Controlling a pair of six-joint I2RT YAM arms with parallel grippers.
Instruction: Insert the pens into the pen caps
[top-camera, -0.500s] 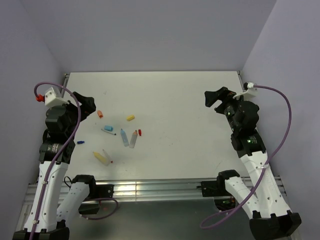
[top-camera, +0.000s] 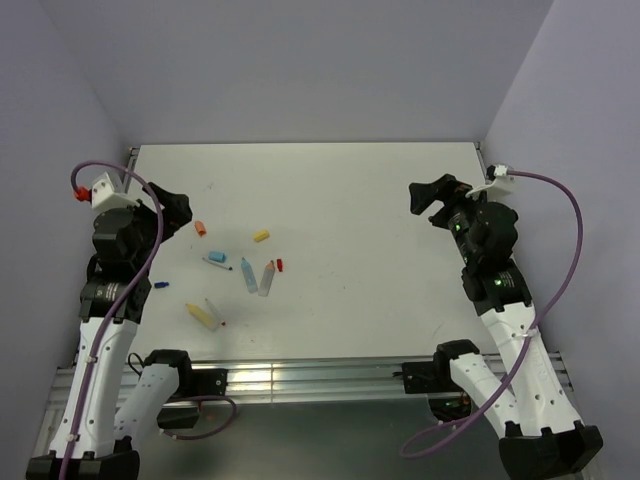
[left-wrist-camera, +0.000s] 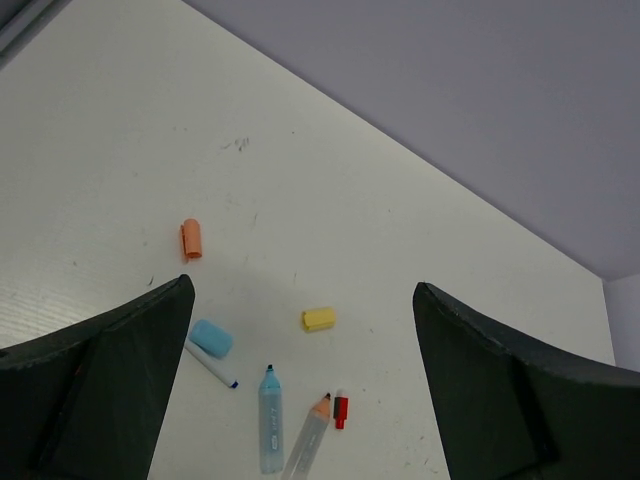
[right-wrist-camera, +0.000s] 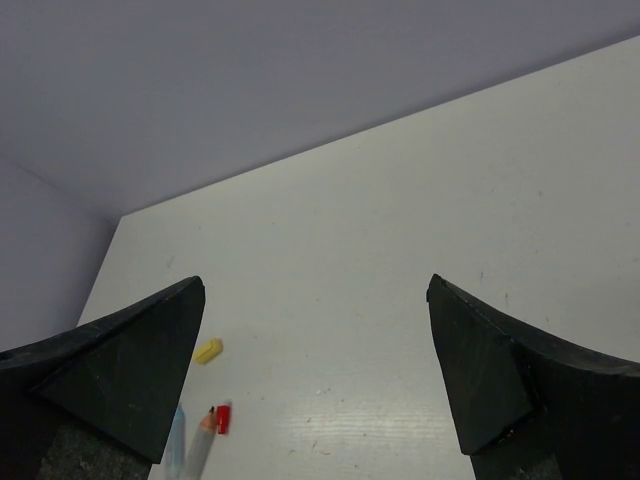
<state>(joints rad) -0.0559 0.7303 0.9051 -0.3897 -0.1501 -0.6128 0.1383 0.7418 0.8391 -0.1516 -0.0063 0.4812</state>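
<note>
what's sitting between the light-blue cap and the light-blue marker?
The thin white pen with the dark-blue tip, lying close by the light-blue cap, tip end toward the light-blue marker. The left wrist view shows it best.

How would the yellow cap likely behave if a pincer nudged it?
The yellow cap looks short and rounded, lying on its side, so it would probably roll. It seems small plastic, likely light and easily flicked across the smooth table.

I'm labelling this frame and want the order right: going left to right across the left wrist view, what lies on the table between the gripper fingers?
orange cap → light-blue cap → light-blue marker → yellow cap → red cap
</note>
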